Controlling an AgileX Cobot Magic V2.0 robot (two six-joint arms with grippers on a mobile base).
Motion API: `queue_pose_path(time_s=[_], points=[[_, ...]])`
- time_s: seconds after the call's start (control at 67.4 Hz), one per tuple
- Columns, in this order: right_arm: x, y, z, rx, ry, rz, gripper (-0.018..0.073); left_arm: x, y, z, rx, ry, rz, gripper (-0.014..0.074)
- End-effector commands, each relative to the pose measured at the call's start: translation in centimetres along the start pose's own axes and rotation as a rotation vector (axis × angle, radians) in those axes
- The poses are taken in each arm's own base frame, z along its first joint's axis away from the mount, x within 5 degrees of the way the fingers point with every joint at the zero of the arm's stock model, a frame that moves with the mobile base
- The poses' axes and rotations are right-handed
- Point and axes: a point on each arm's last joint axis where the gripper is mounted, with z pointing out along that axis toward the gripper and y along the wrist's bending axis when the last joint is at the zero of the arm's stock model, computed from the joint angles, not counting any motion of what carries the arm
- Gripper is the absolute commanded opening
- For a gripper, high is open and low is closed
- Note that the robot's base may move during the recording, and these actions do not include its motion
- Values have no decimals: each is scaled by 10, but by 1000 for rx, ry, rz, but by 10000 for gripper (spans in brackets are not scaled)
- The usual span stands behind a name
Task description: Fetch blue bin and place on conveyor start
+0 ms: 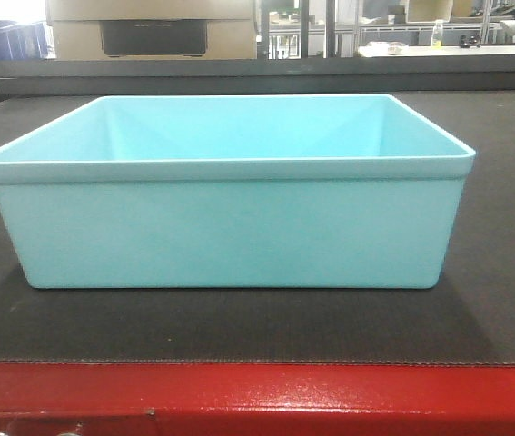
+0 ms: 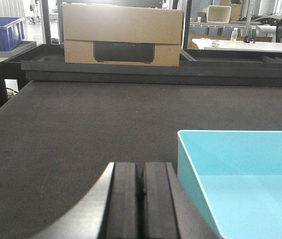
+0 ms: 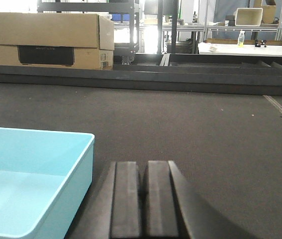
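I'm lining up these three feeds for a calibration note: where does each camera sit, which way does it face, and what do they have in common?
Exterior front: low at the red frame, level, facing the blue bin's long side on the belt; no robot parts show.
Left wrist: behind the shut left gripper, looking along the belt toward a cardboard box; bin at right.
Right wrist: behind the shut right gripper, same direction; bin at left.
Shared: all three see the bin and belt; both wrist views see the box.
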Motion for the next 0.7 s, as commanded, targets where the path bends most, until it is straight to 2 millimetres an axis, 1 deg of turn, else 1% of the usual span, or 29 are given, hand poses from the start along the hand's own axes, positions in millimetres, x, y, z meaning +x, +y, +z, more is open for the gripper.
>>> queue_pose_path(time_s=[0.0, 0.208, 0.297, 0.356, 0.46, 0.563, 0.608, 0.652, 0.682], points=[[-2, 0, -1, 6, -25, -18, -162, -1, 0, -1, -2, -21, 5, -111], [-2, 0, -1, 6, -25, -18, -162, -1, 0, -1, -2, -21, 5, -111], [-2, 0, -1, 6, -25, -18, -162, -1, 1, -4, -12, -32, 5, -111], [-2, 0, -1, 6, -25, -18, -162, 4, 3, -9, -43, -48, 4, -111], [-2, 0, -1, 6, -25, -18, -162, 23, 6, -17, -91, -74, 5, -111], [-2, 0, -1, 6, -25, -18, -162, 54, 6, -21, -105, -104, 3, -111], [-2, 0, -1, 6, -25, -18, -162, 66, 6, -22, -103, -116, 4, -111], [-2, 0, -1, 6, -25, -18, -162, 81, 6, -18, -100, -92, 3, -111], [-2, 0, -1, 6, -25, -18, -162, 85, 6, -16, -96, -113, 5, -111]])
